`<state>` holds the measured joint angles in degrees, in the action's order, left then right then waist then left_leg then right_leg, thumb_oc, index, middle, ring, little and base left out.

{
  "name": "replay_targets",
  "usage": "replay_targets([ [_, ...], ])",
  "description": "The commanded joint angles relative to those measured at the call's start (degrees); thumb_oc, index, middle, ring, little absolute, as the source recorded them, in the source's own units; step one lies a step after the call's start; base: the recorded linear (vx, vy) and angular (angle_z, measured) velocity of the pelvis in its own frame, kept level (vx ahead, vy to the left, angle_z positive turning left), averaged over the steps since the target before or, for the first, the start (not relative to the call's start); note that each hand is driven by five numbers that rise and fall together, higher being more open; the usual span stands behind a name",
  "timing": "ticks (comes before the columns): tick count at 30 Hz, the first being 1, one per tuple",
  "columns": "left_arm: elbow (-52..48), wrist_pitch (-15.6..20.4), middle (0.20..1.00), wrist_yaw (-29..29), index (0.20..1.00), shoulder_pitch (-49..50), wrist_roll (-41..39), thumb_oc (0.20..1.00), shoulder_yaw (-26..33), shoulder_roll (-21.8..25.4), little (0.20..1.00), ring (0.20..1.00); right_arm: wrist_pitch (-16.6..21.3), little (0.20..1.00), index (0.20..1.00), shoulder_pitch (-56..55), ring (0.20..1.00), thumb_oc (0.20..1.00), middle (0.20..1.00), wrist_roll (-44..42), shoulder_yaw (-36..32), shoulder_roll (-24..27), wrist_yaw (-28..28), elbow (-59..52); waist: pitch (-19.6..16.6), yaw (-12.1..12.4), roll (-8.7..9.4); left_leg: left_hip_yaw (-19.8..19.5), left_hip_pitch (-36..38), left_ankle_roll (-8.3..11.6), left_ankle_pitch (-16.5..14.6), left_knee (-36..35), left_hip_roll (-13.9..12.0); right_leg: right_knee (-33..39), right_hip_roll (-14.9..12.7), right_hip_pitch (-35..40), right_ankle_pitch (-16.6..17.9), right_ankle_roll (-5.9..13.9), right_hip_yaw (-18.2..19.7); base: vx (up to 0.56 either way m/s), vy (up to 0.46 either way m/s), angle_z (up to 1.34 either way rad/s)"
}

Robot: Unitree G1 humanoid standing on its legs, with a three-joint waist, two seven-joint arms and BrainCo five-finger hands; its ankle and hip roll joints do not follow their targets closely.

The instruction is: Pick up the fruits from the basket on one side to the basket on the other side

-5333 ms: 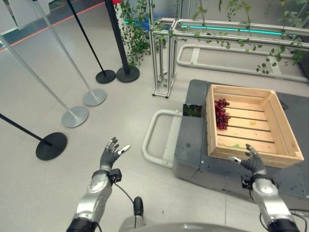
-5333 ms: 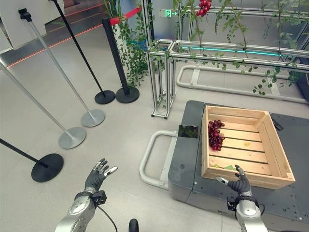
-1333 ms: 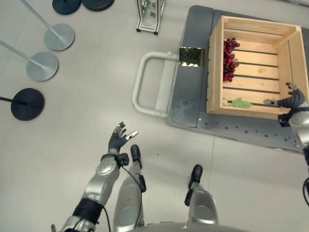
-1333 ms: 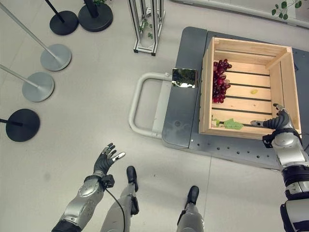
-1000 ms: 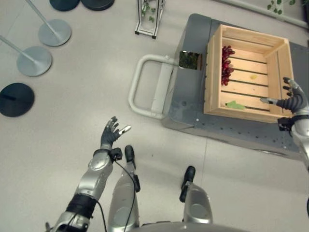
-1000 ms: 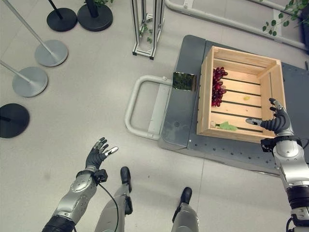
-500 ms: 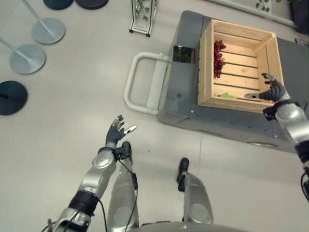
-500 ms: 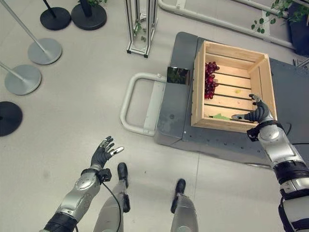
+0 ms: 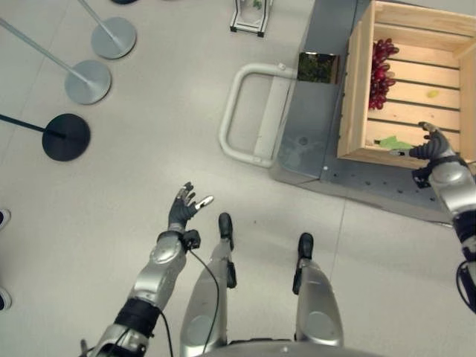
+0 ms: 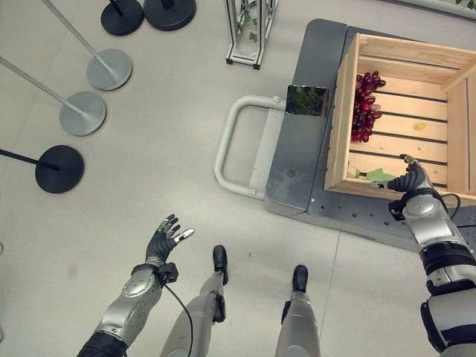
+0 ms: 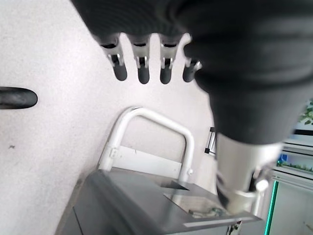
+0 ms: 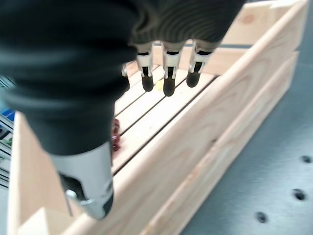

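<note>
A wooden crate (image 10: 339, 134) stands on a grey cart at the right. A bunch of dark red grapes (image 10: 363, 104) lies along its left inner wall, and a green leaf (image 9: 394, 142) rests on the slats near the front wall. My right hand (image 10: 411, 181) hovers open at the crate's front wall, just right of the leaf, holding nothing. In the right wrist view its straight fingers (image 12: 168, 73) reach over that wall above the slats, with a few grapes (image 12: 116, 137) showing past them. My left hand (image 9: 182, 212) hangs open and empty over the bare floor, far left of the cart.
The cart's white loop handle (image 9: 249, 111) sticks out toward the left, with a small mirror-like plate (image 9: 317, 67) on the deck. Stanchion bases (image 9: 67, 136) stand at the upper left, and a metal frame (image 10: 250, 30) beyond the cart. A person's shoe (image 9: 3, 218) shows at the left edge.
The camera has shifted, so the cart sits further right and higher in the picture. My right hand stays at the crate's front wall, now nearer the leaf. The left hand has moved lower and a little sideways, still open.
</note>
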<state>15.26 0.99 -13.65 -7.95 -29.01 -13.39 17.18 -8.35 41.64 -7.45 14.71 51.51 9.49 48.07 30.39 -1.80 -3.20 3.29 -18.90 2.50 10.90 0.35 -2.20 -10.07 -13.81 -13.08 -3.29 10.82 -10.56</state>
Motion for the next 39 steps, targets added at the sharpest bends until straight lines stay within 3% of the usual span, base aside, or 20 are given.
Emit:
replay_targets([
  [1,-5.4,2.6,1.000,-0.2,1.000,0.3,-1.5,1.000,0.4,0.0,1.000,1.000,0.5,1.000,1.000,7.8,1.000,1.000,1.000,1.1,3.6,2.0,3.1,3.5,-0.6,1.3,2.36,1.6,4.1,4.50,-9.4,3.4,-2.4,5.1,2.4,-6.1,6.6,-0.83,-0.4,0.02,-0.124,0.09],
  [7,-7.2,2.4,1.000,0.6,1.000,1.8,-1.0,1.000,-0.3,-0.3,1.000,1.000,0.7,1.000,1.000,11.4,1.000,1.000,1.000,0.6,5.0,4.1,3.5,6.7,-0.6,1.0,1.02,4.0,1.5,5.25,-7.9,3.1,-2.7,5.8,2.3,-7.2,6.4,-1.22,-2.0,-0.02,-0.044,0.09],
  [16,-8.2,3.0,1.000,0.2,1.000,2.0,-1.7,1.000,-1.7,0.7,1.000,1.000,1.1,1.000,1.000,24.5,1.000,1.000,1.000,-2.2,11.7,3.8,3.2,18.6,-0.6,2.3,2.22,2.1,-0.4,4.91,-6.7,0.9,-2.4,6.2,3.6,-10.1,7.4,-1.40,-1.0,-0.03,-0.016,0.09],
  [22,-8.8,3.0,1.000,-0.2,1.000,2.4,-1.5,1.000,-1.9,1.5,1.000,1.000,1.7,1.000,1.000,27.2,1.000,1.000,1.000,-4.1,12.9,2.4,4.1,20.0,-0.6,3.2,2.49,0.3,-1.8,5.01,-5.7,-0.2,-2.8,6.1,4.3,-11.8,7.4,-1.48,-0.9,0.02,-0.035,0.10],
  [26,-7.3,3.2,1.000,-1.1,1.000,1.8,-0.8,1.000,-0.9,1.3,1.000,1.000,3.2,1.000,1.000,23.8,1.000,1.000,1.000,-5.5,11.7,-0.1,5.6,13.2,-0.6,3.4,2.68,-0.6,-1.4,4.95,-6.4,0.3,-3.3,3.9,5.3,-12.9,5.9,-2.21,0.5,0.07,-0.054,0.12],
  [28,-6.4,3.2,1.000,-1.9,1.000,1.9,-0.8,1.000,0.2,1.0,1.000,1.000,3.2,1.000,1.000,20.8,1.000,1.000,1.000,-4.6,11.4,-2.6,6.8,6.3,-0.6,3.3,3.40,-0.4,-0.9,4.62,-9.5,5.1,-3.7,2.9,6.0,-11.7,4.1,-2.90,1.2,0.12,-0.142,0.07],
  [30,-6.2,3.1,1.000,-2.2,1.000,1.7,-0.9,1.000,0.5,0.9,1.000,1.000,3.3,1.000,1.000,19.7,1.000,1.000,1.000,-4.9,10.1,-3.4,7.7,4.0,-0.6,3.5,3.94,-0.7,-1.4,4.44,-10.2,7.8,-3.3,2.8,6.0,-11.3,3.9,-3.14,1.4,0.06,-0.106,-0.18],
  [31,-6.1,3.2,1.000,-2.5,1.000,1.7,-1.1,1.000,0.9,0.6,1.000,1.000,3.5,1.000,1.000,18.4,1.000,1.000,1.000,-3.9,10.0,-3.9,7.5,1.7,-0.6,3.3,4.41,-0.6,-2.7,4.15,-12.2,13.3,-2.9,2.5,5.7,-10.2,2.8,-3.77,1.7,0.06,-0.100,-0.15],
  [32,-5.9,3.1,1.000,-2.5,1.000,1.8,-1.1,1.000,0.8,0.4,1.000,1.000,3.6,1.000,1.000,17.3,1.000,1.000,1.000,-4.5,8.7,-4.2,8.1,0.6,-0.6,3.7,4.28,-1.1,-4.4,4.19,-11.2,17.4,-3.0,2.1,5.8,-9.2,2.0,-4.26,1.8,0.09,-0.159,-0.13],
  [34,-5.9,3.2,1.000,-2.7,1.000,1.5,-1.3,1.000,0.4,0.3,1.000,1.000,4.1,1.000,1.000,15.6,1.000,1.000,1.000,-4.2,7.3,-5.4,8.7,-2.1,-0.6,4.4,4.41,-5.0,-8.2,4.72,-9.6,28.0,-0.8,1.4,5.7,-8.2,0.5,-5.39,1.9,0.09,-0.121,0.00],
  [36,-5.6,2.9,1.000,-3.2,1.000,0.4,-1.4,1.000,0.0,0.1,1.000,1.000,4.0,1.000,1.000,15.2,1.000,1.000,1.000,-5.1,5.9,-6.6,9.7,-2.8,-0.6,4.3,4.24,-6.5,-10.2,4.55,-9.2,27.1,0.3,1.2,5.8,-7.1,-0.4,-5.39,2.9,0.10,-0.009,0.01],
  [39,-4.7,2.7,1.000,-3.7,1.000,-1.3,-1.7,1.000,-0.2,0.0,1.000,1.000,4.4,1.000,1.000,14.3,1.000,1.000,1.000,-5.8,4.7,-7.0,10.5,-3.7,-0.6,4.6,3.52,-6.7,-10.2,5.16,-7.3,18.3,-3.2,0.0,6.6,-5.1,-2.5,-5.09,4.1,0.19,0.071,-0.19],
])
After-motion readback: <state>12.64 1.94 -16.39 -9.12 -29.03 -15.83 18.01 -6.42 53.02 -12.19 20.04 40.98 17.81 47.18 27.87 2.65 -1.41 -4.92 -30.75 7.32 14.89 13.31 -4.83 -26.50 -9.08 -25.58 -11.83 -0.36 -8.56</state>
